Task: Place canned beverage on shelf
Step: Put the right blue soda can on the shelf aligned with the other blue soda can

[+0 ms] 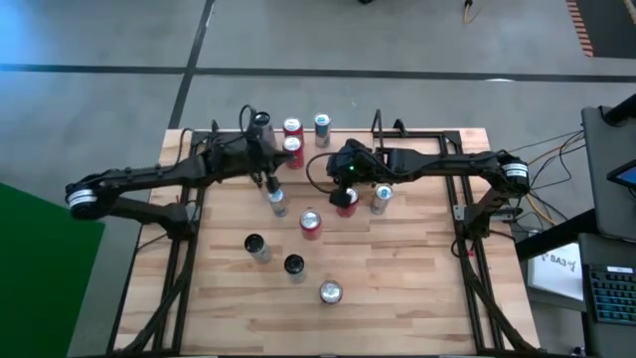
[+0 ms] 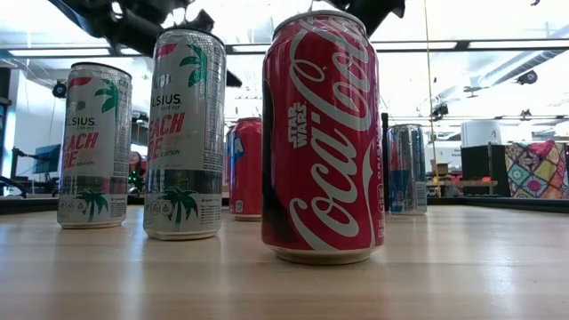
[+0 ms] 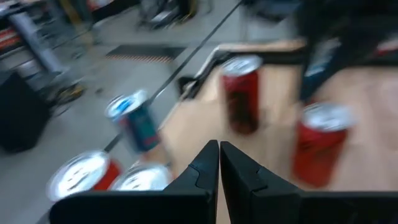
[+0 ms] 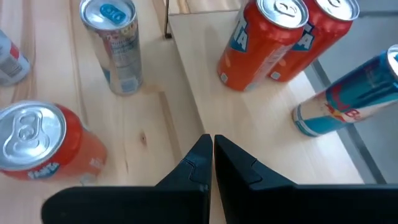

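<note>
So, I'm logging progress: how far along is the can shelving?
Done: five shelved cans stand on the shelf. In hand: nothing; the left pincer and right pincer are both shut and empty. Left: about seven loose cans on the table.

You have five cans standing upright on the shelf (image 1: 343, 134) at the table's far edge: two red ones (image 1: 292, 127) side by side, a blue-and-silver can (image 1: 322, 124) just beside them, a dark-topped can at the left and another red one at the right. In the right wrist view the shelf's light wooden floor (image 4: 249, 118) carries those orange-red cans (image 4: 264, 43) touching each other, the blue can (image 4: 348, 99) near them. Loose cans stand upright on the table: a red one (image 1: 311, 223), silver ones (image 1: 330, 291), dark-topped ones (image 1: 294, 265), well apart from the shelf.
</note>
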### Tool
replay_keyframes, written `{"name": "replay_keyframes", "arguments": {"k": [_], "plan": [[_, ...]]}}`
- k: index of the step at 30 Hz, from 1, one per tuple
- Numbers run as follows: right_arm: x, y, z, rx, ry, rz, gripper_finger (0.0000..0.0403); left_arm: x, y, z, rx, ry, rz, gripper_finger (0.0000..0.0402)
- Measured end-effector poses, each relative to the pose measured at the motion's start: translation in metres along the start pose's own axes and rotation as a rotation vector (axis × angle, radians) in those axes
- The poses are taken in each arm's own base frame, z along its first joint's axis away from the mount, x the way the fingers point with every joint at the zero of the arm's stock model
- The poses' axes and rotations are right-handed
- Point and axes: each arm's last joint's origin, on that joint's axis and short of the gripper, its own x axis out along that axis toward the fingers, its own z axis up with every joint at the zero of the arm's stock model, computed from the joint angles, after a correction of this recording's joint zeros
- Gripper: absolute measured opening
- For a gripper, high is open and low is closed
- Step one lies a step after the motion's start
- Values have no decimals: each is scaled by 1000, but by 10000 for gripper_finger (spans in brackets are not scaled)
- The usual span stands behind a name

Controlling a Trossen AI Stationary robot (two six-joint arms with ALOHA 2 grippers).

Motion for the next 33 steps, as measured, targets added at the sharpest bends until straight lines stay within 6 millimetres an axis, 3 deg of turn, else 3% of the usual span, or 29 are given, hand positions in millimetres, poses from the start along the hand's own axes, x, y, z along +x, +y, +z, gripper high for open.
{"name": "replay_keyframes", "arguments": {"k": [8, 18, 33], "plan": [[15, 3, 2, 58, -182, -4, 9, -34, -17, -5, -54, -98, -76, 0], [52, 5, 17, 85, -248, 28, 9, -71, -15, -9, -109, -250, -65, 0], [92, -16, 14, 182, -338, -37, 9, -101, -12, -10, -130, -366, -55, 0]]}}
